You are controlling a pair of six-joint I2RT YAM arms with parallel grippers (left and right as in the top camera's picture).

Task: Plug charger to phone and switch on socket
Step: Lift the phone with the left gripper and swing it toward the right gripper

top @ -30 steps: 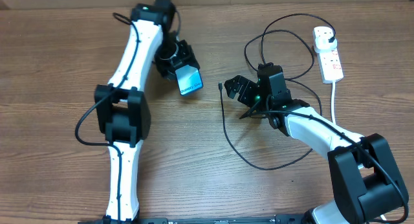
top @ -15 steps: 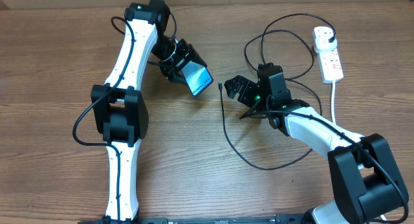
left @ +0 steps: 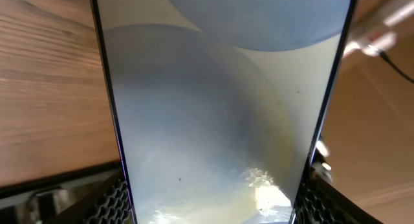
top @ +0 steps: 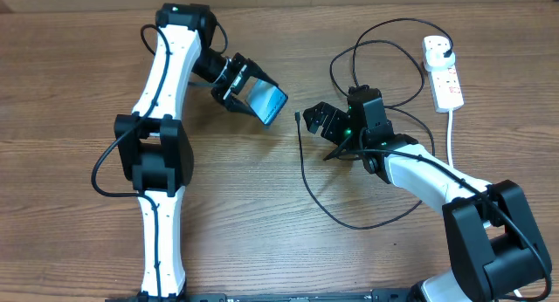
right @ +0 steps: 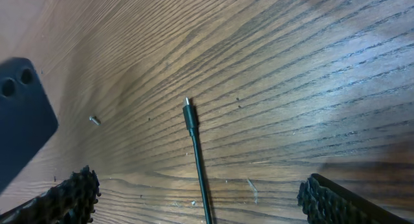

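My left gripper is shut on the phone and holds it tilted above the table, its light-blue screen up. The screen fills the left wrist view between my fingers. My right gripper is open and empty, low over the charger cable. The charger's connector tip lies on the wood just left of it. In the right wrist view the tip and cable lie between my open fingers, and the phone's dark back shows at the left. The white socket lies far right with the black plug in it.
The black cable loops across the table in front of and behind the right arm. The socket's thick white cord runs toward the front. The socket shows as a white blur in the left wrist view. Bare wood lies front left.
My left arm has swung the phone right and turned it, so its end now points toward the right gripper. The right arm and the cable have not moved.
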